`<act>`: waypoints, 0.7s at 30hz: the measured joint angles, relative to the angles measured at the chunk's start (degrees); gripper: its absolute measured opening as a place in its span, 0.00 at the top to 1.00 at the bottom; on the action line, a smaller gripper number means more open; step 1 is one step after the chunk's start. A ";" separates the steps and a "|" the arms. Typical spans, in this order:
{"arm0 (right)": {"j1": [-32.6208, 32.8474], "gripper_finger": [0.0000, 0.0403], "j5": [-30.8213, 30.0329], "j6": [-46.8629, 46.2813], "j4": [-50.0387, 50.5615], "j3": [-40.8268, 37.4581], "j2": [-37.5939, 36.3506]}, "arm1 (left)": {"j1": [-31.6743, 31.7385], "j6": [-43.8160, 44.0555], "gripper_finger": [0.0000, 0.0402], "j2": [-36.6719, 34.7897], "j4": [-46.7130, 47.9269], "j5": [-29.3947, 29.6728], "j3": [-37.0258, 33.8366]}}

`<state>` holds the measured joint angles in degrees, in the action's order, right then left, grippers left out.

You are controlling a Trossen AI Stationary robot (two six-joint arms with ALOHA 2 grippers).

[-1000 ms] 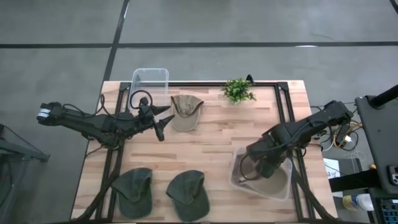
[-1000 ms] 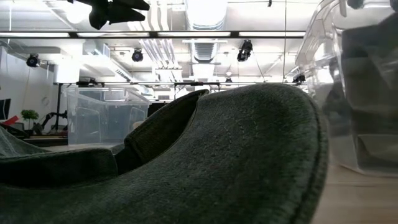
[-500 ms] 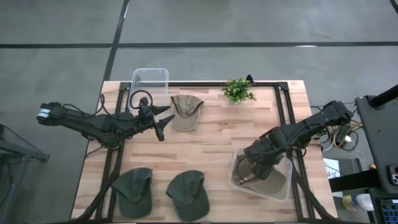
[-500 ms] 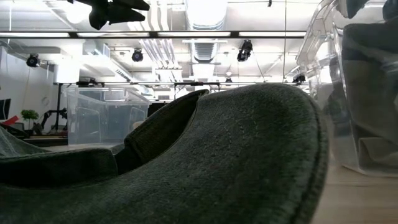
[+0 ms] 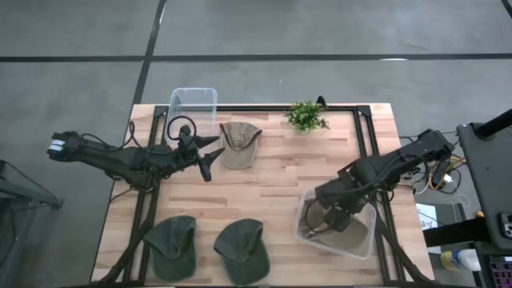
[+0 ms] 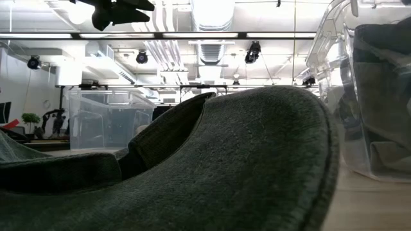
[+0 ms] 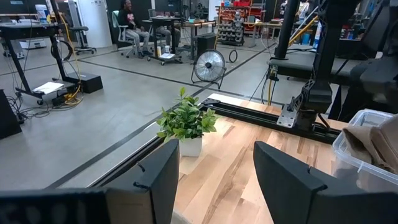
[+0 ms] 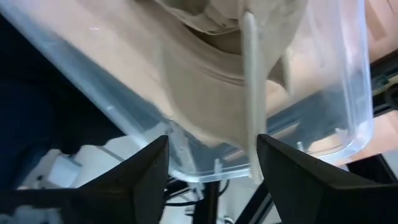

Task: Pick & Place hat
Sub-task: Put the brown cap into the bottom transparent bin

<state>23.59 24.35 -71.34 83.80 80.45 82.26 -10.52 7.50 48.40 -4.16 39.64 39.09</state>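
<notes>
A tan hat (image 5: 238, 144) lies flat on the table at the far middle. My left gripper (image 5: 210, 156) hovers open and empty just left of it; in its wrist view (image 7: 216, 149) nothing is between the fingers. A second tan hat (image 5: 342, 230) lies crumpled inside a clear bin (image 5: 364, 244) at the near right. My right gripper (image 5: 324, 214) is open over that bin's left part. In its wrist view (image 8: 211, 149) the fingers stand apart with the hat (image 8: 211, 81) beyond them, inside the bin wall.
Two dark green hats (image 5: 172, 246) (image 5: 240, 250) lie at the near left; one fills the low view (image 6: 225, 160). An empty clear bin (image 5: 193, 104) stands at the far left and a small potted plant (image 5: 306, 116) at the far middle. Black frame rails run along the table's sides.
My right gripper has shifted a little toward the table's left over the near-right bin, and more of the tan hat inside now shows beside it.
</notes>
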 joint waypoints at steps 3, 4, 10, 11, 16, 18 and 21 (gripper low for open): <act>-0.01 0.41 -1.00 -0.39 0.01 2.84 0.00 | 0.00 0.01 0.50 0.00 0.00 0.00 0.00; 0.00 0.41 -2.02 -0.16 -0.03 3.82 0.00 | 0.00 0.02 0.50 0.00 0.00 0.00 0.00; -0.30 0.41 -11.18 4.32 -0.32 8.77 0.00 | -0.01 0.16 0.50 0.02 0.15 -0.02 0.00; -0.37 0.41 -13.14 5.50 -0.59 9.48 0.00 | 0.00 0.16 0.50 0.02 0.17 -0.01 0.00; -1.68 0.41 -24.82 11.37 -2.07 12.05 -0.02 | 0.02 1.25 0.50 0.02 0.30 -2.50 -0.24; -2.19 0.41 -30.16 14.00 -3.62 12.43 -0.02 | 0.02 5.03 0.50 0.02 0.33 -4.69 -1.01; -2.62 0.41 -37.63 18.66 -6.45 12.65 0.00 | 0.02 11.00 0.50 0.22 1.91 -8.11 -2.36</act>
<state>20.97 -13.28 -52.68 77.35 93.10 82.26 -10.50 18.50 48.62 -2.25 31.52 36.74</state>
